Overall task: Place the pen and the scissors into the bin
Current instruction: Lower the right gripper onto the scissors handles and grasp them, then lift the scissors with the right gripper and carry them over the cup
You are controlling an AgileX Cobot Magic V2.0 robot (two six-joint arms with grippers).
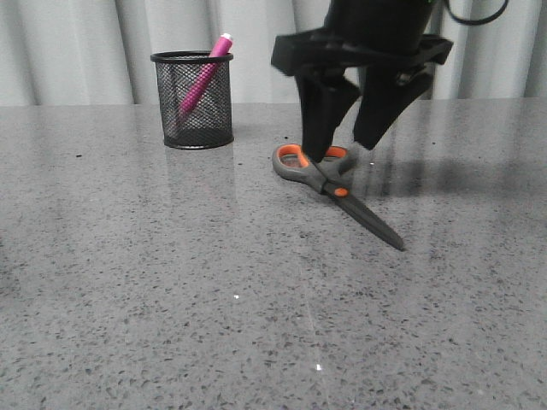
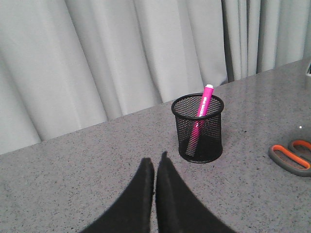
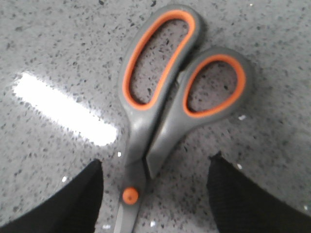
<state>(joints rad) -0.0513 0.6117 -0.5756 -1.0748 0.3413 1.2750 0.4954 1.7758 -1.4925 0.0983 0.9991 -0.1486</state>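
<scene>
Right jaws (image 1: 349, 145) spread over scissors (image 1: 329, 175)

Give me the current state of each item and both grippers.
pen: in the bin, leaning, tip above the rim.
bin: upright on the table.
scissors: closed, flat on the table, not gripped.
right gripper: open, fingers straddling the scissors' handles.
left gripper: shut, holding nothing.
</scene>
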